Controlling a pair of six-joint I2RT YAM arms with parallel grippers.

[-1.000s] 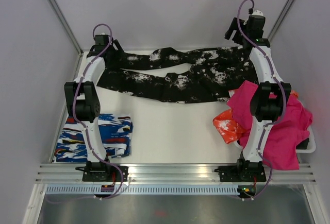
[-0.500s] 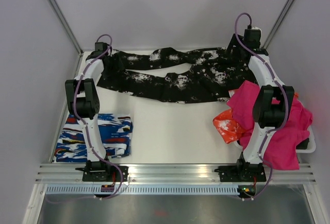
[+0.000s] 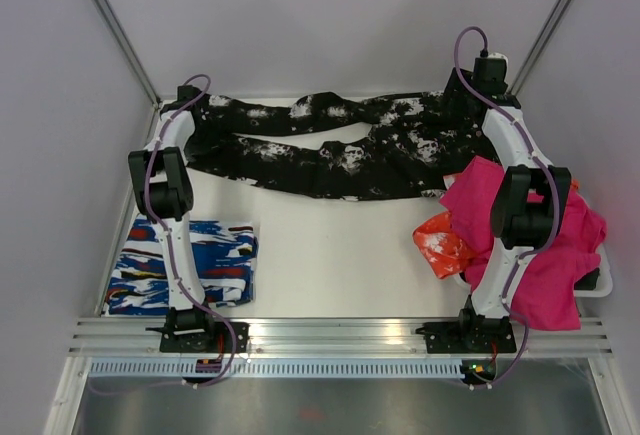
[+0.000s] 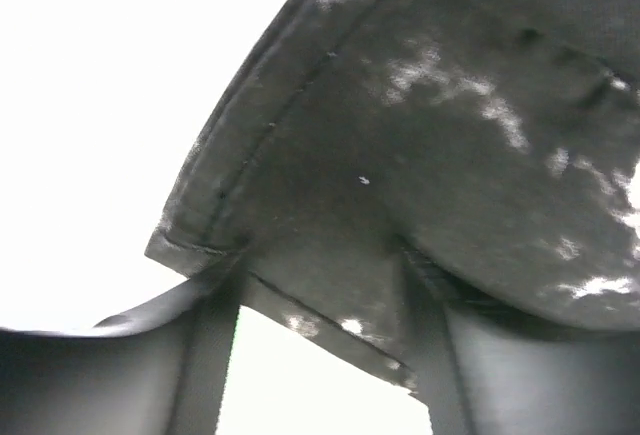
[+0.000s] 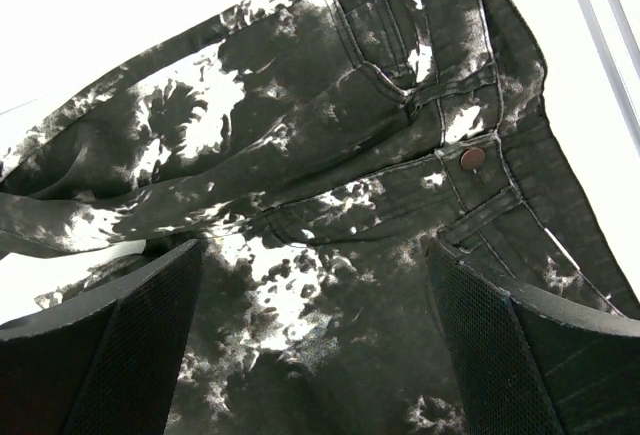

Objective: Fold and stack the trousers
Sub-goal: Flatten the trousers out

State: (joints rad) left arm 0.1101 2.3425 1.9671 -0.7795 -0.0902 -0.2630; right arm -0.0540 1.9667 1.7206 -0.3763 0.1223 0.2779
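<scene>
Both arms have come down in the last second. Before, the two wrists were raised above the far side of the table (image 3: 340, 255); now the left is low over the cloth, and the right is still well above it.

The trousers (image 3: 340, 150) lie spread along the far edge of the table, with the waist toward the far right corner and the two legs running to the far left corner. They are still flat and not yet folded.

The left gripper (image 4: 320, 270) is at the far left corner of the table. Its fingers (image 4: 210, 355) are apart, and the hem (image 4: 200, 245) of one leg lies just at their tips. They have not yet closed on the cloth.

The right gripper (image 5: 315, 255) is at the far right corner of the table, over the waist. Its jaws are wide apart, and the button (image 5: 472, 159) of the waistband is a little beyond them. The fingers do not yet touch the fabric.

I judge that the left gripper's approach is finished, though I cannot tell if it has begun to close, while the right one must still come down. The fold itself is not begun.
</scene>
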